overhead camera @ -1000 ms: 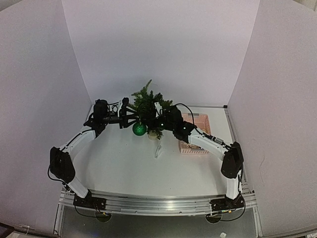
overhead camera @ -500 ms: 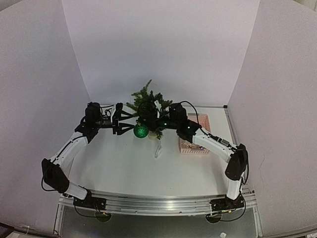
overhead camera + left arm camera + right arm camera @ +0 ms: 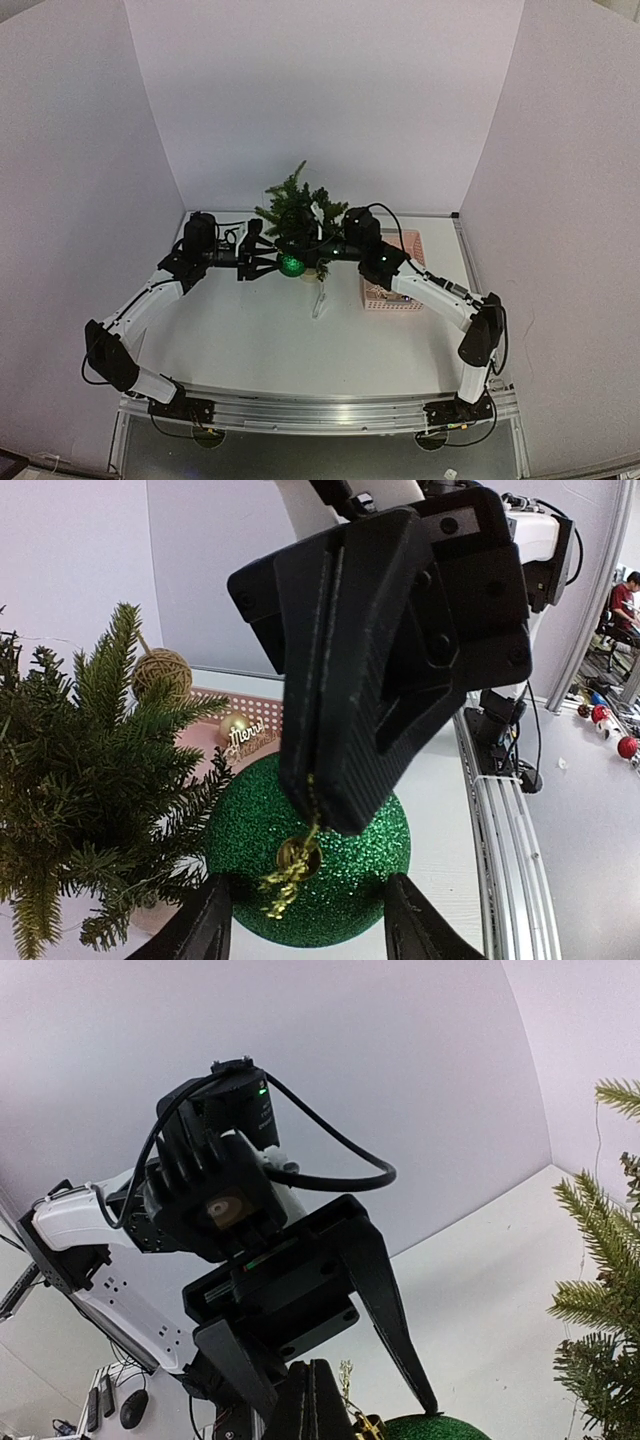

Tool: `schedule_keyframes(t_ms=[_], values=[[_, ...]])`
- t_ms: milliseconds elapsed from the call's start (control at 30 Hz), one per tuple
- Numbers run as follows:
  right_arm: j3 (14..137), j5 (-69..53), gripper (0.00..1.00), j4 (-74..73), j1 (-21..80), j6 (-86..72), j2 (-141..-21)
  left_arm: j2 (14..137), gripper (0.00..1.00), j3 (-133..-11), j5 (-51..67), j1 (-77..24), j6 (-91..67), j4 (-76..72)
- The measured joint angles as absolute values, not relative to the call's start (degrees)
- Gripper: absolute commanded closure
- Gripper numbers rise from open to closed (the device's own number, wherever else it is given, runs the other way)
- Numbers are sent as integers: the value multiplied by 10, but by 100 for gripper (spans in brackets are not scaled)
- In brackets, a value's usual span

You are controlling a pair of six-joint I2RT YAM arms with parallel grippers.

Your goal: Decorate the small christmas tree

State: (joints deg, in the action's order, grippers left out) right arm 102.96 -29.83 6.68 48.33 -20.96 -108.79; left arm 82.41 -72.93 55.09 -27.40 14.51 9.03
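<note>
We are finding the hanging step in hand: the right gripper [image 3: 322, 815] is clamping the gold loop [image 3: 290, 875] of the green glitter bauble [image 3: 360, 870], and the left gripper [image 3: 265, 265] is straddling that bauble, jaws apart. The small christmas tree [image 3: 297, 205] is standing just behind them. Next, we judge, the loop needs hooking over a branch tip.

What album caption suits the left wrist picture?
The right gripper holds a green glitter bauble by its gold string beside the small christmas tree.

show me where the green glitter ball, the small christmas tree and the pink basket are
green glitter ball [image 3: 345, 885]: left wrist view, lower right of its glittery surface
small christmas tree [image 3: 293, 197]: top external view, upper branches
pink basket [image 3: 385, 298]: top external view, near wall
</note>
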Motion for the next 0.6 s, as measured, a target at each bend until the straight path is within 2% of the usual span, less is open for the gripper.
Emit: schedule_keyframes(t_ms=[267,400,500,600], values=[[1029,-300,100,71,488,-206,-1088,824,34,-729,547,-274,136,90],[1029,-300,100,74,489,-206,-1088,824,31,-729,542,-274,136,91],[1029,-300,100,77,489,-204,-1088,822,23,-729,536,-274,137,91],[1029,-300,100,77,489,-203,-1088,820,7,-730,533,-273,147,98]])
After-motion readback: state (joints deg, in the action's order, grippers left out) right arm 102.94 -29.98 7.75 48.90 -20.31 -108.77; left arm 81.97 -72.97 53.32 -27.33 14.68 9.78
